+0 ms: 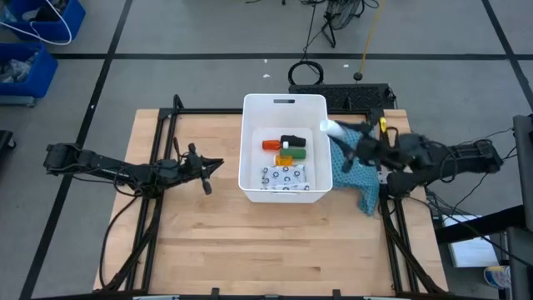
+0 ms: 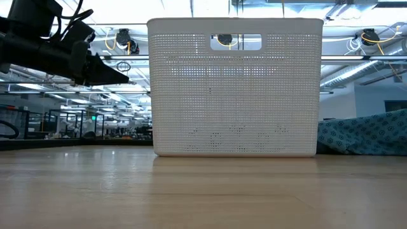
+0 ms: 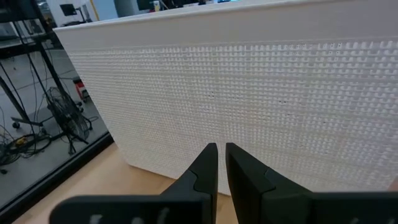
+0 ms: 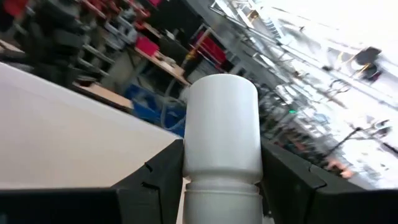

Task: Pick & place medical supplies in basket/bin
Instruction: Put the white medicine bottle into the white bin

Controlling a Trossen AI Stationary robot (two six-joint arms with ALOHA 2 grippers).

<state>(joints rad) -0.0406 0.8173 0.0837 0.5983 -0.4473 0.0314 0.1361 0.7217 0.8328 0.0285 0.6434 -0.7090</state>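
Note:
The white tub (image 1: 283,104) stands mid-table, and its perforated wall fills the low view (image 2: 235,89). Inside lie a red white-capped bottle (image 1: 270,144), a black oblong piece (image 1: 292,139), a green-white box (image 1: 297,152), an orange bottle (image 1: 283,159) and a white dark-patterned packet (image 1: 283,177). My right gripper (image 1: 341,132) is just outside the tub's right rim, above the teal cloth (image 1: 354,167), shut on the white cylinder (image 1: 332,127). My left gripper (image 1: 213,165) hangs shut, left of the tub and facing its wall (image 3: 249,93). My right gripper pinches the white cylinder between its two fingers (image 4: 163,169), which sit on opposite sides of its body just above a narrower neck (image 4: 221,186). The fingers come from the table's right and lie along the cylinder. Its free end (image 4: 221,93) sticks out past them toward the tub, lifted clear.
The teal-blue cloth (image 2: 362,133) lies crumpled against the tub's right side. Bare wooden tabletop (image 1: 250,242) stretches along the near side and to the left. Blue bins (image 1: 33,42) sit on the floor beyond the far left corner. Cables and a black frame (image 1: 341,92) lie behind the tub.

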